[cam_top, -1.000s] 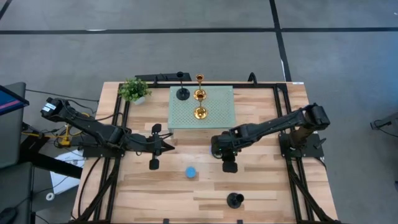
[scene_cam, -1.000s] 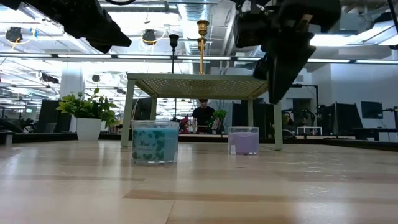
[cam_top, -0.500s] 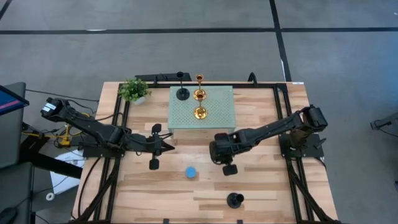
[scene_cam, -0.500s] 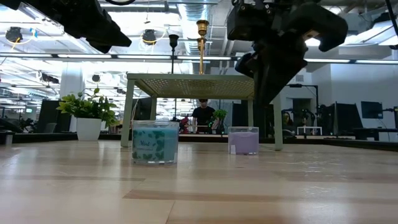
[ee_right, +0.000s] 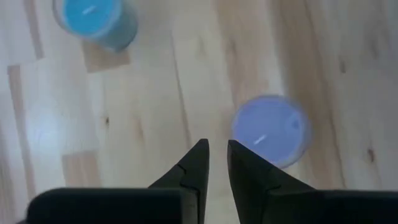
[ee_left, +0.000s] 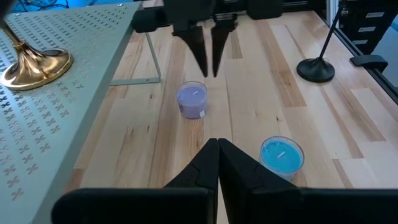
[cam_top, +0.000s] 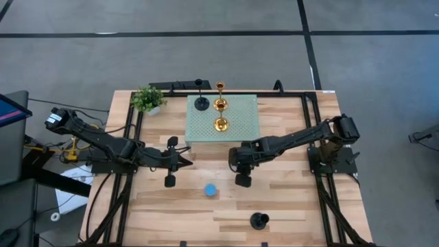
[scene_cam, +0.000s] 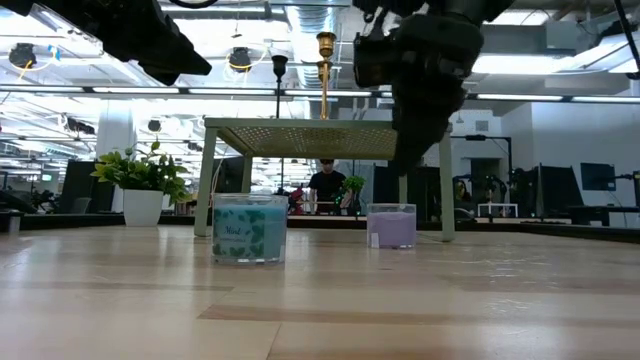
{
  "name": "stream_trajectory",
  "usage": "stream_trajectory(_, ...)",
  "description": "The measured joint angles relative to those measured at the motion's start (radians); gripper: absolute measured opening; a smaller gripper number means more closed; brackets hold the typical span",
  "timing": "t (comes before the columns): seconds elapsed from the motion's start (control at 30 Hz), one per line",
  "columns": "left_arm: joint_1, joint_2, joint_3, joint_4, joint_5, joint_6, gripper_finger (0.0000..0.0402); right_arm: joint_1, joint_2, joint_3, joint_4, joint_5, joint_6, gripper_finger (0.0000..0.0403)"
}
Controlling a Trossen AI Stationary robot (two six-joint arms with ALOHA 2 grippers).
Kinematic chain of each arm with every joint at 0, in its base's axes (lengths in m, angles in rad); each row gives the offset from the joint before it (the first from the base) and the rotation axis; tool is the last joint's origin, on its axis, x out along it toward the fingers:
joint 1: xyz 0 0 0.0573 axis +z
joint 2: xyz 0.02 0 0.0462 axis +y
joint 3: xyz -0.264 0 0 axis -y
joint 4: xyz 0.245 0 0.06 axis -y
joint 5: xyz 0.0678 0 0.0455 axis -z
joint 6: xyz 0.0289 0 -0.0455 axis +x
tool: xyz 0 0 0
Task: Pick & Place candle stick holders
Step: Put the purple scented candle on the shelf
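High view has the right gripper (cam_top: pixel 241 180) hanging over the middle of the desk (cam_top: pixel 295 206), just off the mint-green stand's (cam_top: pixel 240 123) front edge. Its fingers (ee_right: pixel 189 168) are parted by a narrow gap, grasping nothing, poised just beside the lilac holder (ee_right: pixel 272 130), which sits on the wood. The blue holder (cam_top: pixel 210 190) stands nearby toward the front edge. The left gripper (cam_top: pixel 188 162) waits left of the stand, fingers (ee_left: pixel 205 163) clenched together on nothing. Two gold holders (cam_top: pixel 220 124) and one black holder (cam_top: pixel 201 103) sit on the stand; another black one (cam_top: pixel 258 220) stands near the front edge.
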Motion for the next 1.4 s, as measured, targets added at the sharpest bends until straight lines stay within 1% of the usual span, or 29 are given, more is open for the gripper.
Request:
stream_trajectory(0.17,0.0,0.0,0.0,0.0,0.0,0.0,0.0008,0.016,0.0,0.0,0.045,-0.009,-0.143,0.0051)
stream_trajectory(0.27,0.0,0.0,0.0,0.0,0.0,0.0,0.0008,0.032,0.0,0.0,0.046,-0.051,-0.227,0.0051)
stream_trajectory(0.57,0.0,0.0,0.0,0.0,0.0,0.0,0.0008,0.066,-0.002,0.0,0.047,-0.167,-0.237,0.0051)
stream_trajectory(0.77,0.0,0.0,0.0,0.0,0.0,0.0,0.0008,0.066,-0.002,0.0,0.05,-0.235,-0.218,0.0051)
stream_trajectory(0.87,0.0,0.0,0.0,0.0,0.0,0.0,0.0008,0.059,-0.002,0.0,0.068,-0.239,-0.124,0.0051)
stream_trajectory(1.03,0.0,0.0,0.0,0.0,0.0,0.0,0.0008,0.03,0.0,0.0,0.067,-0.239,0.083,0.0051)
stream_trajectory(1.27,0.0,0.0,0.0,0.0,0.0,0.0,0.0008,-0.002,0.0,-0.037,0.075,-0.239,0.499,0.0051)
stream_trajectory(1.4,0.0,0.0,0.0,0.0,0.0,0.0,0.0008,-0.008,0.0,-0.081,0.107,-0.23,0.654,0.0051)
